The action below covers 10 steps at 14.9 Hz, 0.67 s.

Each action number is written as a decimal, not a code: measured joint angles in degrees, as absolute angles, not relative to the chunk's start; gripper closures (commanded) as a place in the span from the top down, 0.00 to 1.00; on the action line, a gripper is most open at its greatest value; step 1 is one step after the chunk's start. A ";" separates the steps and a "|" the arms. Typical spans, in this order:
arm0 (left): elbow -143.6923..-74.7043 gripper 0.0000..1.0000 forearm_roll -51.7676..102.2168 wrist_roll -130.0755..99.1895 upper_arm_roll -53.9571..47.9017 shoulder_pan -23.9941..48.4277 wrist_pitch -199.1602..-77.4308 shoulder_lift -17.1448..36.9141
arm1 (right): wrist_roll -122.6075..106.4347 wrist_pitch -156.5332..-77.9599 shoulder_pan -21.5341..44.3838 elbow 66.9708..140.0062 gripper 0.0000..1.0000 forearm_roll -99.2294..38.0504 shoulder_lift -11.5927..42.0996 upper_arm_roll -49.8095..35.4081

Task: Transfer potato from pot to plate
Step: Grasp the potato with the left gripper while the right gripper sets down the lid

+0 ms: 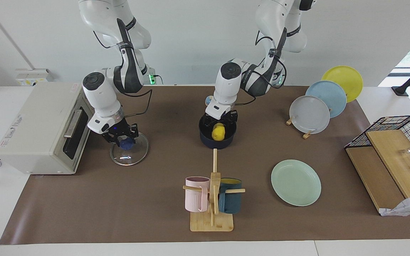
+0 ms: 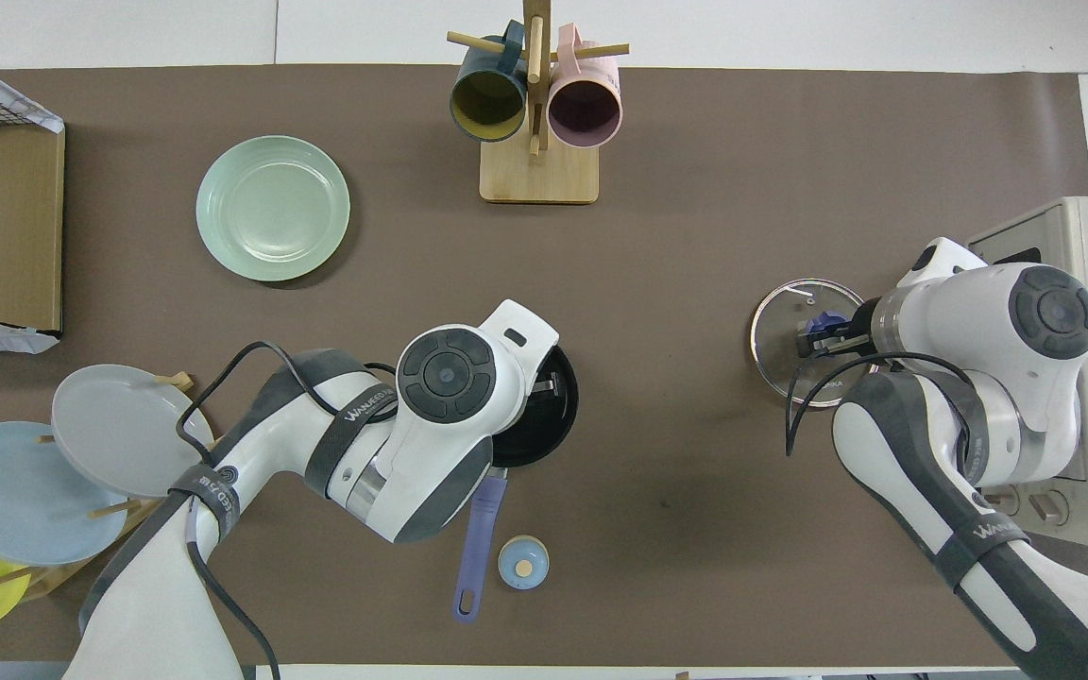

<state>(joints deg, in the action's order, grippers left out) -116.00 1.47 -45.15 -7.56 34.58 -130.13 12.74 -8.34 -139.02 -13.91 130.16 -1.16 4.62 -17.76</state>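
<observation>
Left hand (image 1: 220, 125) down in the pot (image 1: 217, 137) mid-counter — fingers either side of the potato (image 1: 219, 132), grip unclear. Right hand (image 1: 121, 137) clamps the lid knob (image 1: 126, 143).

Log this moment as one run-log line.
left claw: in pot, around potato | right claw: on glass lid knob | plate: bare | stage: grasping

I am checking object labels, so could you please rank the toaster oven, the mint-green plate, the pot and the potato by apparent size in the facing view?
1. Toaster oven
2. Mint-green plate
3. Pot, partly covered by the left gripper
4. Potato
</observation>
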 measured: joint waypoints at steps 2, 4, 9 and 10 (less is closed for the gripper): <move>-116.01 1.00 0.26 -47.15 -7.54 34.97 -130.62 13.55 | -8.34 -139.32 -13.90 130.38 1.00 -1.16 4.62 -17.76; -116.01 1.00 -0.06 -47.87 -7.54 35.10 -131.48 14.39 | -8.34 -139.37 -13.90 130.15 1.00 -1.16 4.60 -17.76; -115.98 0.64 -0.09 -48.05 -7.49 35.10 -132.11 14.71 | -8.34 -123.81 -13.93 118.48 1.00 -1.17 3.93 -17.73; -115.98 0.47 -0.09 -48.08 -7.47 35.10 -132.32 14.71 | -8.33 -118.61 -13.97 114.35 1.00 -1.19 3.57 -17.67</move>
